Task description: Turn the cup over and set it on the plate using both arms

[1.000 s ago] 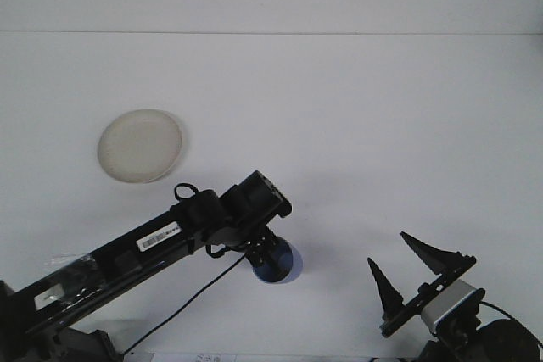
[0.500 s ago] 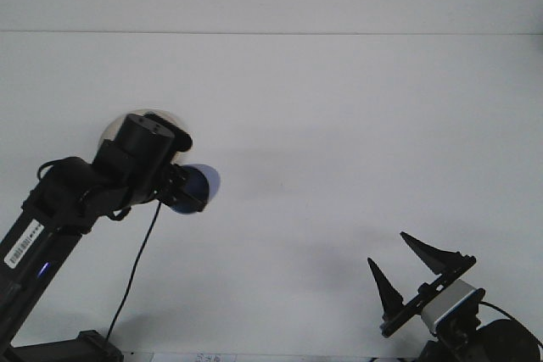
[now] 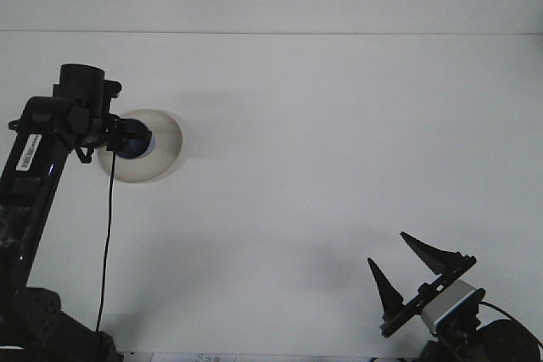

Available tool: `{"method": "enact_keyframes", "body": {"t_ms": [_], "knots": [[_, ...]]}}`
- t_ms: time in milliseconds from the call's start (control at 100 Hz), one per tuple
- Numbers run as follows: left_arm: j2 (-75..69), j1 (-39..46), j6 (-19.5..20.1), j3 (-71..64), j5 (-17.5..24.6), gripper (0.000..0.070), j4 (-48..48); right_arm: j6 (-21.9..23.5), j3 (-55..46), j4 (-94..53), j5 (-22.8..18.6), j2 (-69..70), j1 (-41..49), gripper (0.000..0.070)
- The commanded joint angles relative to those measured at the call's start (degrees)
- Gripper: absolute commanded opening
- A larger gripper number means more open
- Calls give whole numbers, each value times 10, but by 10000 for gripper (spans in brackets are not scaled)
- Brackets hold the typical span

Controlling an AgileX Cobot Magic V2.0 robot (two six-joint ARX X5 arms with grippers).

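One blue cup [image 3: 136,142], only partly visible, held over the middle of the pale round plate [image 3: 161,154], right at the tip of the left gripper [image 3: 121,139] and half hidden behind the gripper's dark body. Impossible to tell whether upright or tilted, or whether already touching the plate or just above it; rim and base both obscured. Left gripper apparently closed on the cup, though the fingertips themselves lost against the dark wrist, so contact judged only from the cup sitting directly at the gripper's end. Plate extending out to the right of that gripper and a little below it, flat on the white surface [image 3: 339,142], with a faint shadow along its lower edge. Left arm [image 3: 38,175] rising steeply from the bottom left corner, a white barcode label on its upper link, a round black cylinder topping the wrist, and a thin black cable [image 3: 107,243] hanging straight down from beside the gripper toward the arm's base. Well apart from all this, far to the right and much nearer the camera, the right gripper [image 3: 400,267], fingers spread wide and pointing up and away, holding nothing, mounted above a grey block. Between the two grippers only bare white surface.
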Motion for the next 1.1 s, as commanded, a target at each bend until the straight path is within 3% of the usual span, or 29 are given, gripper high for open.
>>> {"method": "enact_keyframes", "body": {"t_ms": [0, 310, 1090], "knots": [[34, 10, -8, 13, 5, 7, 6, -1, 2, 5, 0, 1, 7, 488], [120, 33, -17, 13, 5, 7, 50, -1, 2, 3, 0, 1, 7, 488], [150, 33, -37, 13, 5, 8, 72, -1, 2, 1, 2, 1, 7, 487]]}}
